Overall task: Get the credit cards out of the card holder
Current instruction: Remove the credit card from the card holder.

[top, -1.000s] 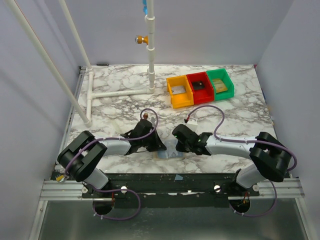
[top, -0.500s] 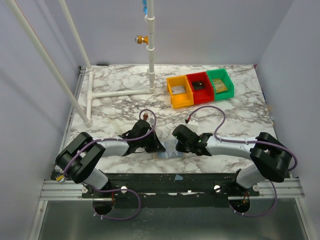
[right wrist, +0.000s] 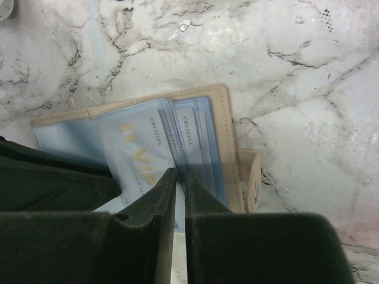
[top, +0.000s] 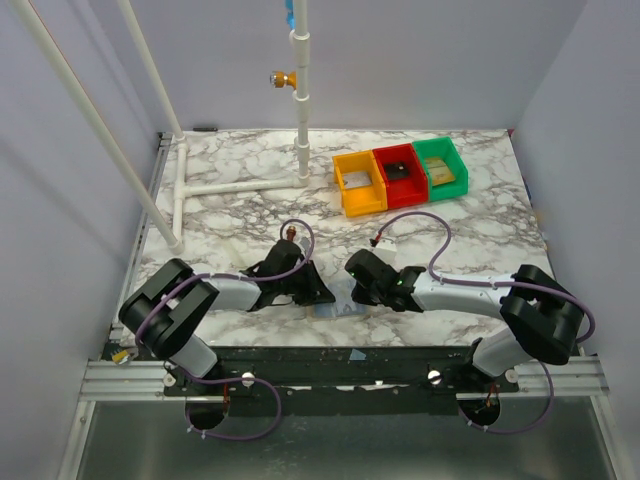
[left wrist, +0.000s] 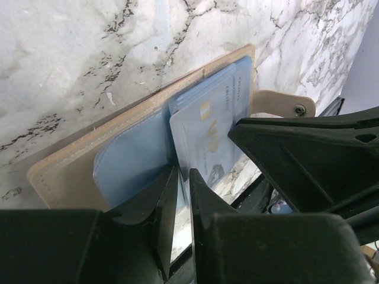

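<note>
The card holder lies open on the marble near the front edge. It has a tan rim and pale blue pockets, and shows in the left wrist view and the right wrist view. A pale blue credit card marked VIP sticks partly out of its pocket. More cards sit in the pockets. My left gripper is slightly open at the VIP card's left edge. My right gripper is pinched on its right edge. Both have only a thin slit between the jaws.
Yellow, red and green bins stand at the back right. A white pipe frame stands at the back left. The holder's clasp tab points right. The table's front edge is just below the holder.
The left arm's elbow has shifted a little. Both grippers stay at the card holder, barely moved.
</note>
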Available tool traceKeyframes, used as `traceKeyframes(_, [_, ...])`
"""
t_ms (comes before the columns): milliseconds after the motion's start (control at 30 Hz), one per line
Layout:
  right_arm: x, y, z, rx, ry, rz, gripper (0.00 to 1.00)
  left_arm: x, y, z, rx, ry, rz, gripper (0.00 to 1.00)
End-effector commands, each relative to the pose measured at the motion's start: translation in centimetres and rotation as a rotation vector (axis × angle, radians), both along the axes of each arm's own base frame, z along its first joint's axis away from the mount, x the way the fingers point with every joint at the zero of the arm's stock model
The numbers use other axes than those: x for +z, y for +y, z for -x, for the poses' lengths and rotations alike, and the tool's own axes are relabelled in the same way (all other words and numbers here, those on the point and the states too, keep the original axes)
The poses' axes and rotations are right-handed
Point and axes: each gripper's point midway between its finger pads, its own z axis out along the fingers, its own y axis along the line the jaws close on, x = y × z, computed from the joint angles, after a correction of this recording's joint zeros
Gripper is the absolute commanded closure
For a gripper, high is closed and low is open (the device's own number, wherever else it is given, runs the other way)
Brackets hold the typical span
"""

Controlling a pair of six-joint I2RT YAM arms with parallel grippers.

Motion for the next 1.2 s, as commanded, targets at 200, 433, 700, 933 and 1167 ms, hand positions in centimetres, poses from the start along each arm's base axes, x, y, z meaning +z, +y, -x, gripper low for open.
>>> traceKeyframes(200, [-4.8, -4.3, 3.2, 0.008, 0.13, 0.19, 0.89, -0.7, -0.4, 0.5, 0.011, 0.028, 0.076, 0.8])
traceKeyframes(433, [-5.0, -4.3, 3.3, 0.014, 0.137, 0.193, 0.9, 1.4, -1.1, 0.6, 0.013, 0.007, 0.186, 0.81])
traceKeyframes(700, [-5.2, -4.3, 3.4, 0.015, 0.145, 0.194, 0.91, 3.2, -1.9, 0.6, 0.009, -0.007, 0.282, 0.86])
traceKeyframes(933, [-5.2, -4.3, 3.4, 0.013, 0.144, 0.192, 0.92, 3.7, -2.2, 0.7, 0.012, 0.001, 0.331, 0.88])
traceKeyframes(1167, [-5.3, -4.3, 3.4, 0.013, 0.146, 0.191, 0.92, 4.0, -2.4, 0.6, 0.007, -0.004, 0.359, 0.87])
